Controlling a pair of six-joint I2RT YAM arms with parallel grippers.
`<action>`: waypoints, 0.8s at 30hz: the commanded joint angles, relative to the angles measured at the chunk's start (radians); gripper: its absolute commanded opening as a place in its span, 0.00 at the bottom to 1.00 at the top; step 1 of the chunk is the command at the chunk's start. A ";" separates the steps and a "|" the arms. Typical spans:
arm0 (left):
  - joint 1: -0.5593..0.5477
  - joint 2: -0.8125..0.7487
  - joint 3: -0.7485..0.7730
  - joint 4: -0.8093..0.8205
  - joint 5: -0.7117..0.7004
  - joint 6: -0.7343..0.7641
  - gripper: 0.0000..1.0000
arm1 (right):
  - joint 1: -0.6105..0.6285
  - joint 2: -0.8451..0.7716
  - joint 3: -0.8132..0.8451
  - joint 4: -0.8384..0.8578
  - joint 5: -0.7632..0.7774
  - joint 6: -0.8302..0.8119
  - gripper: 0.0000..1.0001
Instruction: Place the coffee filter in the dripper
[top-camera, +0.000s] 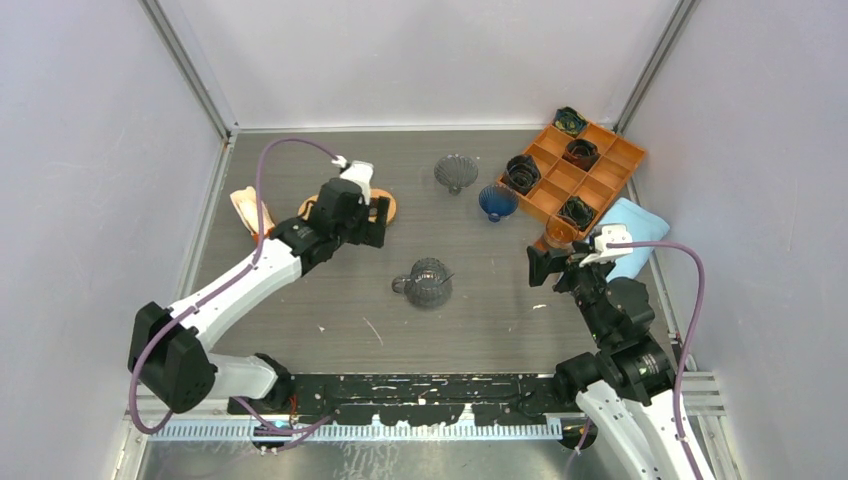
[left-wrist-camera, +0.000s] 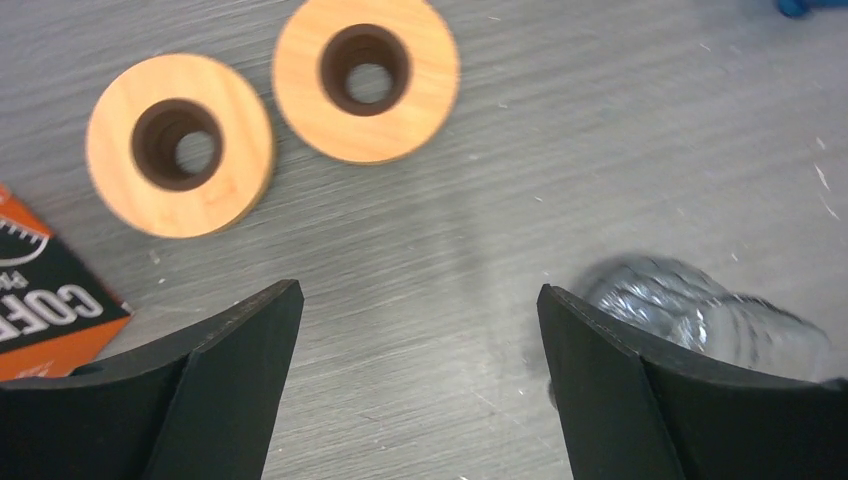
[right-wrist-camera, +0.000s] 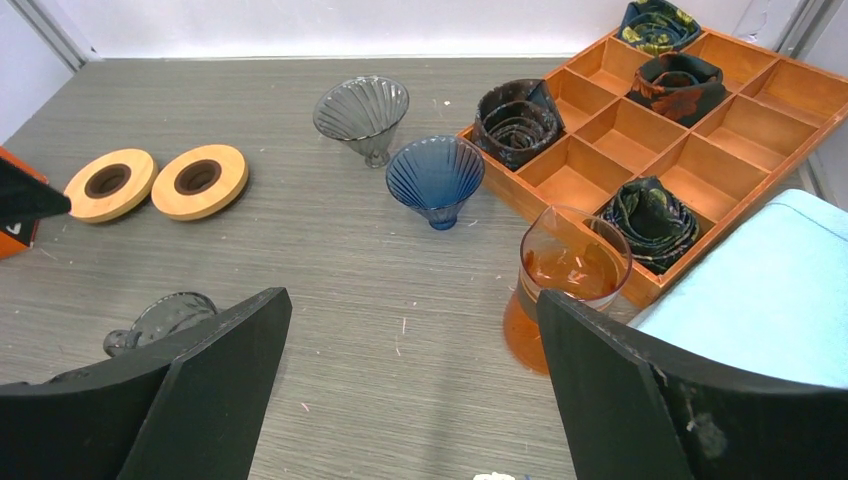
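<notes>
The coffee filter (top-camera: 248, 208) is a beige paper stack at the table's left edge; its orange and black packet (left-wrist-camera: 40, 300) shows at the left of the left wrist view. A clear grey dripper with a handle (top-camera: 428, 283) stands mid-table, seen blurred in the left wrist view (left-wrist-camera: 700, 310) and low left in the right wrist view (right-wrist-camera: 165, 320). My left gripper (top-camera: 380, 225) hovers open over bare table (left-wrist-camera: 420, 295), between packet and dripper, holding nothing. My right gripper (top-camera: 548, 268) is open and empty (right-wrist-camera: 412, 300), to the right of the handled dripper.
Two wooden rings (left-wrist-camera: 180, 145) (left-wrist-camera: 365, 80) lie side by side beyond the left fingers. A grey ribbed dripper (right-wrist-camera: 360, 110), a blue one (right-wrist-camera: 435, 180) and an orange one (right-wrist-camera: 565, 275) stand near the orange divided tray (right-wrist-camera: 590, 165). A light blue cloth (right-wrist-camera: 770, 290) lies at the right.
</notes>
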 joint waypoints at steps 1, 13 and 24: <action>0.095 0.036 0.022 0.027 -0.075 -0.162 0.91 | 0.004 0.020 0.024 0.030 -0.010 -0.016 1.00; 0.326 0.286 0.162 -0.026 0.003 -0.154 0.86 | 0.004 0.046 0.026 0.025 -0.009 -0.020 1.00; 0.450 0.465 0.333 -0.133 -0.020 -0.093 0.76 | 0.004 0.057 0.026 0.021 -0.003 -0.021 1.00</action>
